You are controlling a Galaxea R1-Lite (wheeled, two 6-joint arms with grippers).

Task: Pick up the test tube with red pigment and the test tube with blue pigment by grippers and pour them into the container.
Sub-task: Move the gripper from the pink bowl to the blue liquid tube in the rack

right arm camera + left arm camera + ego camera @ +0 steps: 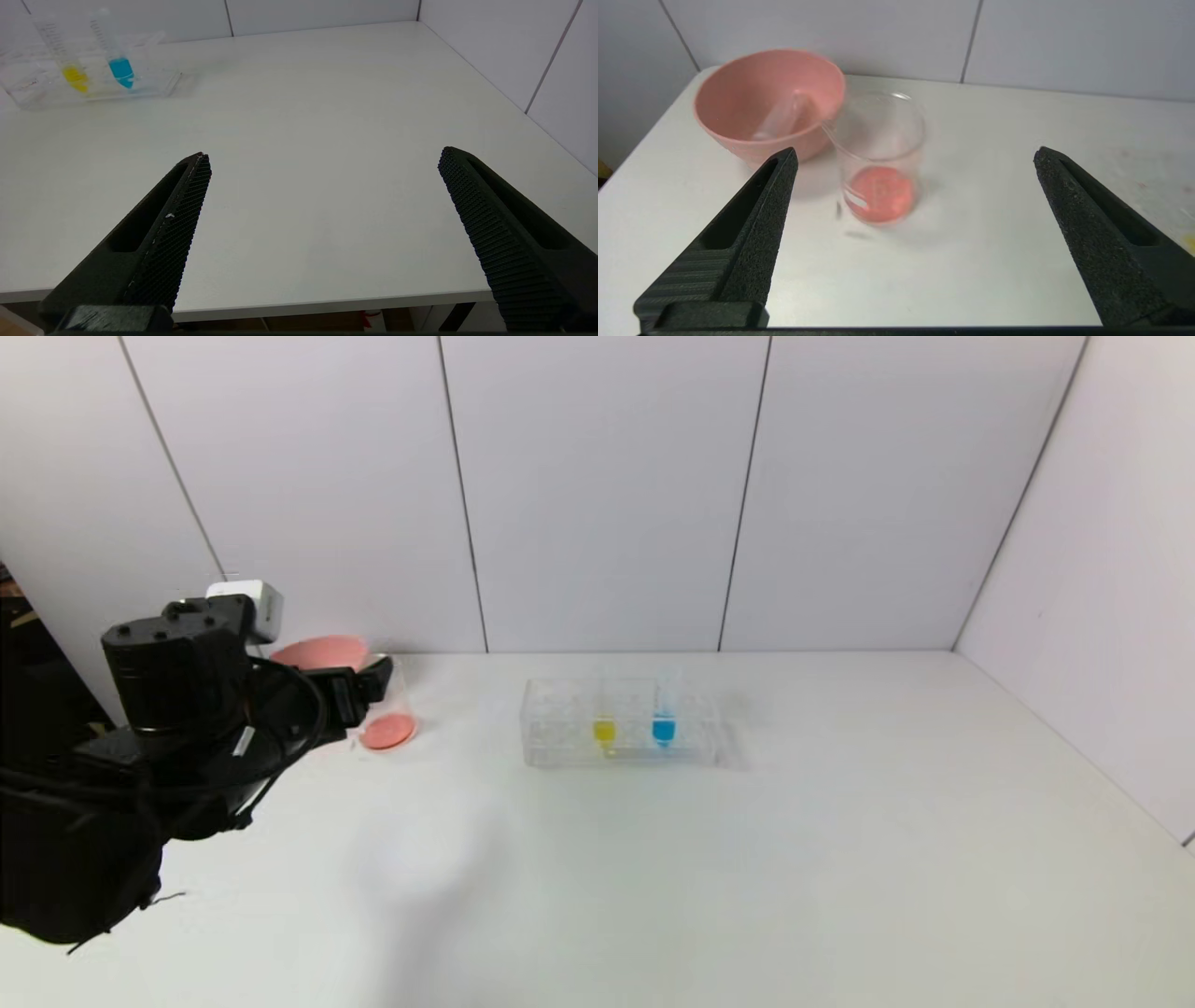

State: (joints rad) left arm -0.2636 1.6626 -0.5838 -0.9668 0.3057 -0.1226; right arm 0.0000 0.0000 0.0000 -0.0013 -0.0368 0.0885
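The container [880,158] is a clear beaker with red-orange liquid in its bottom; it stands at the table's back left [387,714]. My left gripper [915,156] is open and empty just short of it [369,689]. No tube with red liquid shows; a clear empty tube [782,116] lies in the pink bowl [738,88]. The blue test tube [664,723] stands upright in the clear rack [560,747] and also shows in the right wrist view [119,70]. My right gripper [324,156] is open and empty over the table's front edge, out of the head view.
A yellow-liquid tube [604,728] stands in the rack beside the blue one. The pink bowl [322,651] sits left of and a little behind the beaker, by the back wall. The right wall runs along the table's right side.
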